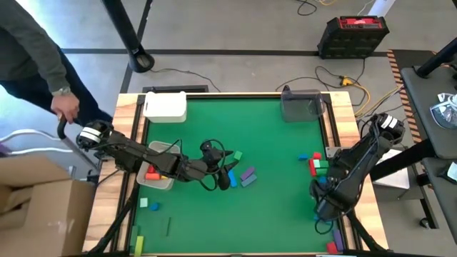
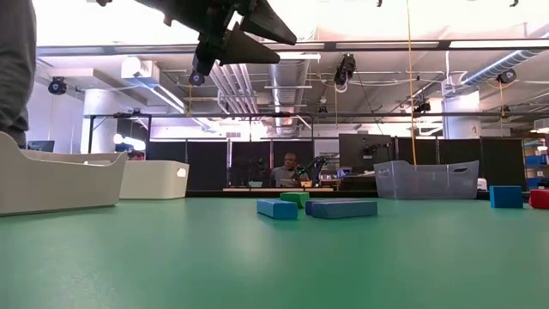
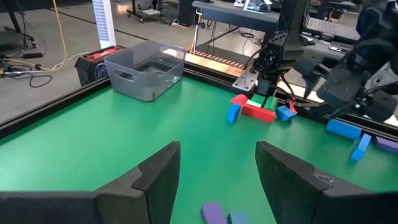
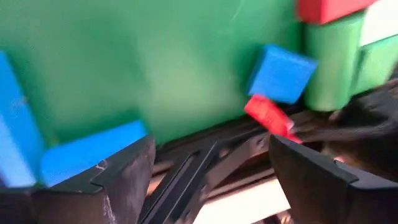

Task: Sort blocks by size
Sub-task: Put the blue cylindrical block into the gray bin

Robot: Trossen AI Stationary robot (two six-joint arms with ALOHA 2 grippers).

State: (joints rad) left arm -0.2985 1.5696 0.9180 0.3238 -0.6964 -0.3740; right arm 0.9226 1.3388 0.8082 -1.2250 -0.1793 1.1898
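Several blocks lie mid-worktop: a purple block [image 1: 248,173], a blue block [image 1: 233,179] just beside it and a green block [image 1: 236,155] a little farther back, with a red block [image 1: 151,173] already sitting in the white tray [image 1: 170,184] to the left. The left end effector [image 1: 223,178] hangs above that middle cluster, fingers spread wide and empty. Trouble here: those pieces sit close together, so a descent slightly off-centre could nudge a neighbour or pinch two at once.

Over at the right edge, another pile, a red bar [image 3: 258,112] beside green ones [image 3: 262,103] with blue cubes [image 3: 233,112] alongside, crowds the worktop's rail. The right end effector [image 4: 211,168], jaws wide and empty, sits low at that rail. My worry is that a careless sweep knocks a block overboard.
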